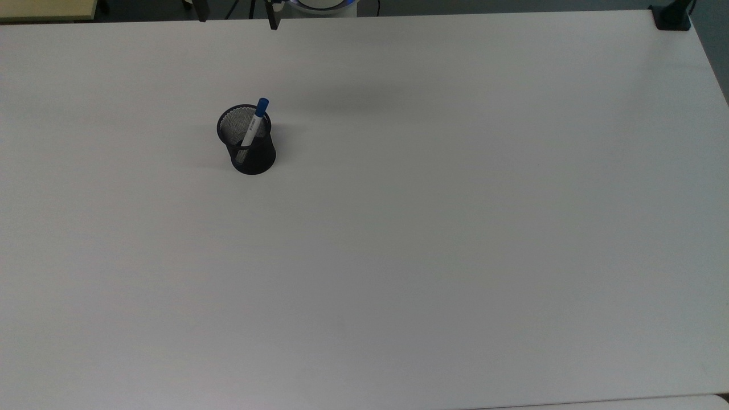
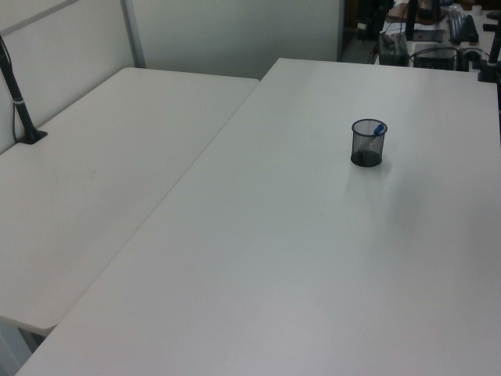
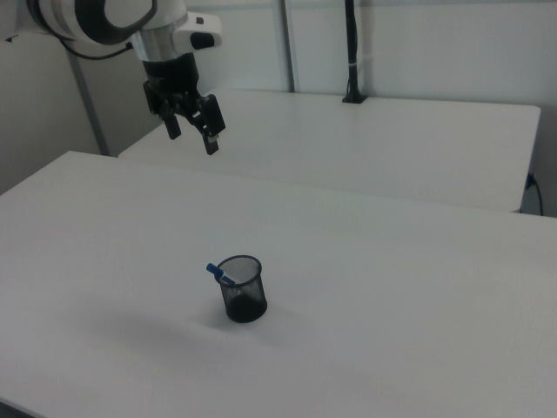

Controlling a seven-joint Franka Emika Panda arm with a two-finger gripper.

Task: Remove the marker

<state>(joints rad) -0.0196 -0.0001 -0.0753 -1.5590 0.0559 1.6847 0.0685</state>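
In the right view, the robot's white and black arm (image 3: 104, 19) reaches in from the upper left, and its black two-finger gripper (image 3: 191, 132) hangs high above the far left part of the wide white table (image 3: 392, 348). Its two fingers stand clearly apart with nothing between them. The gripper is well apart from the cup, up and to the right view's left of it.

Nearer the middle of the right view stands the round black wire-mesh cup (image 3: 244, 288), upright on the table. The slim white-barrelled marker with a blue cap (image 3: 216, 273) leans inside it, cap end up and poking out over the rim toward the right view's left.

In the top view, two dark fingers (image 1: 274, 20) dip in at the far edge. The cup (image 1: 252, 152) sits left of centre, in the far half of the table (image 1: 455, 256), and the marker (image 1: 255, 122) slants inside it with its cap over the rim's far right side.

In the left view the cup (image 2: 367, 144) stands toward the right on the table (image 2: 274, 258), with the blue cap (image 2: 379, 129) at the rim's right side. A second white table (image 2: 102, 180) lies just beside it on the left view's left.
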